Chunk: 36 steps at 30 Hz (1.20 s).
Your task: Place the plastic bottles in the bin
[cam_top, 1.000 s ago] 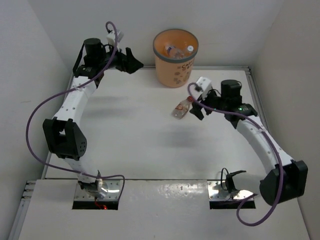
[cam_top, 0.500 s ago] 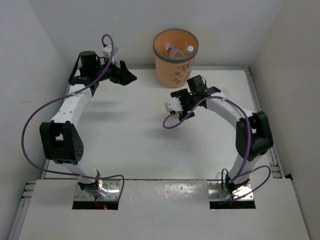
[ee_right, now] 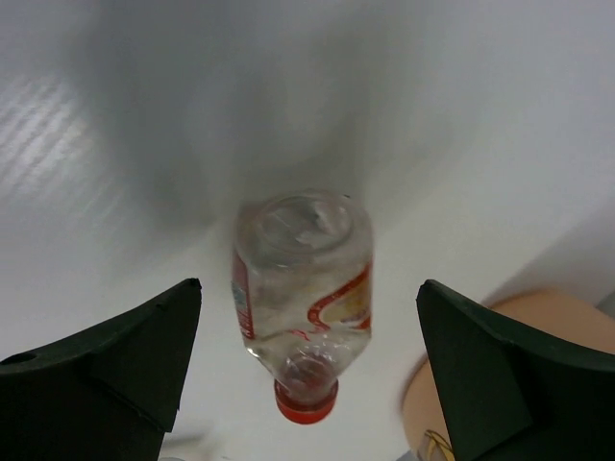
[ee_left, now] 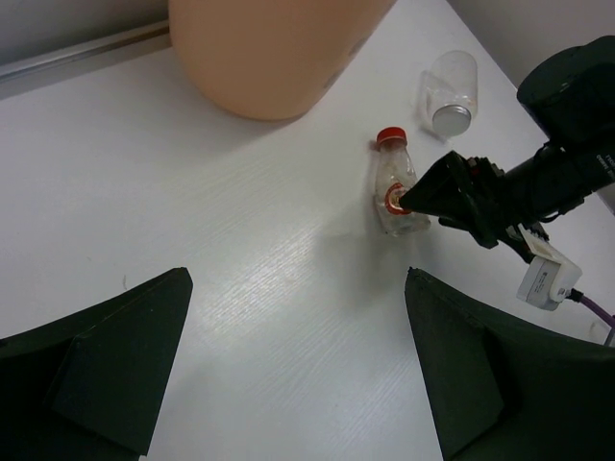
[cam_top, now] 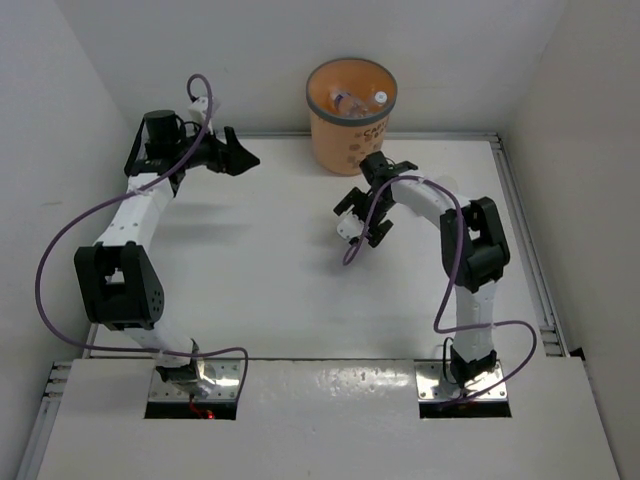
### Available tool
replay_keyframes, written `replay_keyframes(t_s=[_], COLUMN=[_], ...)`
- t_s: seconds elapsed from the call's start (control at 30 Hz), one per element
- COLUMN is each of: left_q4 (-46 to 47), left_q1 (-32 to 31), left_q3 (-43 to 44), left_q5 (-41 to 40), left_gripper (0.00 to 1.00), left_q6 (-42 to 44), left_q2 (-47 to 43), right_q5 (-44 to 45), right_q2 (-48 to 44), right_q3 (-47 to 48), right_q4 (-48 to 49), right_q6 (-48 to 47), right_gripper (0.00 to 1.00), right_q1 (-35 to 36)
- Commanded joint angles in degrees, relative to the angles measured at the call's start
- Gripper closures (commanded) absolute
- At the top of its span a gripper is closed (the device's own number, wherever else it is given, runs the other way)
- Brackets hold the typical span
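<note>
From above, the right hand (cam_top: pixel 362 218) hides the red-capped bottle (ee_right: pixel 303 279).

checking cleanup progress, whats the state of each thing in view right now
red-capped bottle: capped, lying on its side, not gripped
clear bottle: lying on its side, outside the bin
bin: upright, at least two bottles inside
left gripper: open, empty
right gripper: open, at the red-capped bottle, not closed on it

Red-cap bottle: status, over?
Left pincer open, empty. Right pincer open over red-cap bottle, lying on table, ungripped. Second bottle lies near bin.
</note>
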Motion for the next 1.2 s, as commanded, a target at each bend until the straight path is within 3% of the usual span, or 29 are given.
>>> replay_keyframes(t_s=[0.0, 0.37, 0.57, 0.7, 0.77, 0.87, 0.9, 0.97, 1.0, 1.1, 1.17], left_q4=[2.3, 2.3, 2.3, 2.3, 2.9, 3.9, 3.9, 5.2, 5.2, 6.8, 7.4], left_q1=[1.0, 5.0, 5.5, 5.5, 5.5, 5.5, 5.5, 5.5, 5.5, 4.9, 4.9], left_q3=[-0.9, -1.4, -1.4, -1.4, -1.4, -1.4, -1.4, -2.2, -2.9, -3.5, -3.5], left_q5=[2.2, 3.3, 3.8, 4.3, 4.8, 5.4, 5.4, 5.4, 5.4, 5.4, 5.9], left_gripper=[0.0, 0.0, 0.0, 0.0, 0.0, 0.0, 0.0, 0.0, 0.0, 0.0, 0.0], left_q6=[0.8, 0.8, 0.8, 0.2, -0.5, -1.0, -1.0, -1.5, -2.1, -2.7, -4.8], left_q2=[-2.2, -2.2, -2.2, -1.2, -1.2, -1.2, -1.8, -2.4, -3.0, -3.6, -3.6], right_q5=[0.7, 3.1, 2.7, 2.1, 0.1, -5.9, -8.7, -11.9, -13.8, -14.7, -11.5], right_q2=[1.2, 10.0, 10.1, 7.8, 6.6, 0.2, -1.1, -7.1, -8.7, -15.9, -19.9], right_q3=[2.8, 9.4, 9.9, 11.3, 11.3, 10.3, 9.4, 6.6, 5.6, -1.1, -6.7], right_q4=[-5.6, -7.8, -8.2, -9.2, -9.4, -5.4, -3.7, 7.1, 19.2, 38.4, 61.0], right_q6=[-7.8, -9.6, -8.0, -4.0, -0.8, 8.9, 17.8, 25.2, 39.1, 61.4, 75.5], right_gripper=[0.08, 0.13, 0.35, 0.62, 0.69, 0.84, 0.86, 0.95, 1.0, 1.0, 1.0], right_q1=[0.1, 1.7, 2.2, 3.1, 3.6, 4.2, 4.2, 4.4, 4.5, 3.2, 2.5])
